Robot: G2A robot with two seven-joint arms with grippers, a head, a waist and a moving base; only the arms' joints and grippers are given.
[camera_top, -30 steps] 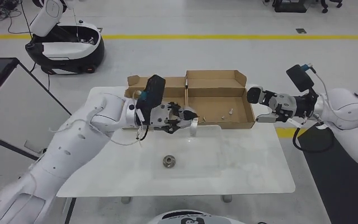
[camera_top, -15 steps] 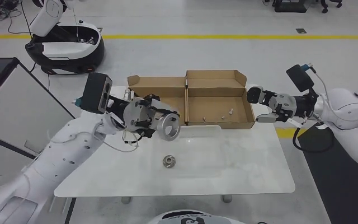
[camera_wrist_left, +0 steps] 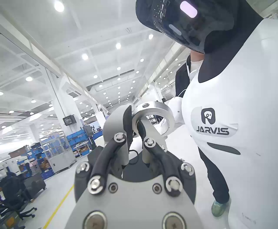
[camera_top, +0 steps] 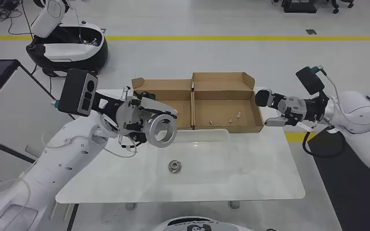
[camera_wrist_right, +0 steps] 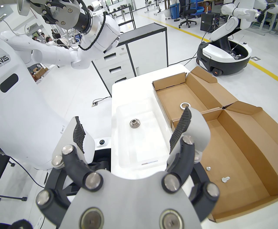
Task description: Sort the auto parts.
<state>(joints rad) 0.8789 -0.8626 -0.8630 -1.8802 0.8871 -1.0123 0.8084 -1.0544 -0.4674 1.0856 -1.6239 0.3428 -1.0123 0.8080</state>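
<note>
Lifting my left gripper (camera_wrist_left: 134,121) back from the left box (camera_top: 165,85), fingers pinching the metal ring (camera_wrist_left: 165,111); not yet boxed. Right gripper (camera_wrist_right: 132,118) gapes empty.

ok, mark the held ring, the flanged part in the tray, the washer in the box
ring (camera_wrist_left: 159,107): left wrist view, outer band
flanged part (camera_top: 175,167): top view, flange
washer (camera_wrist_right: 181,106): right wrist view, rim

The right end effector (camera_wrist_right: 132,113) has its fingers spread wide apart. On the white tabletop (camera_wrist_right: 128,86), a flanged metal part (camera_wrist_right: 134,123) sits in a clear tray (camera_wrist_right: 141,149). Beside the tray stand two open cardboard boxes. The farther box (camera_wrist_right: 173,91) holds a small ring (camera_wrist_right: 185,105), and the nearer box (camera_wrist_right: 239,141) holds three small fasteners (camera_wrist_right: 225,179). The left end effector (camera_wrist_right: 32,4), held high, grips a large metal ring (camera_wrist_right: 21,6).
</note>
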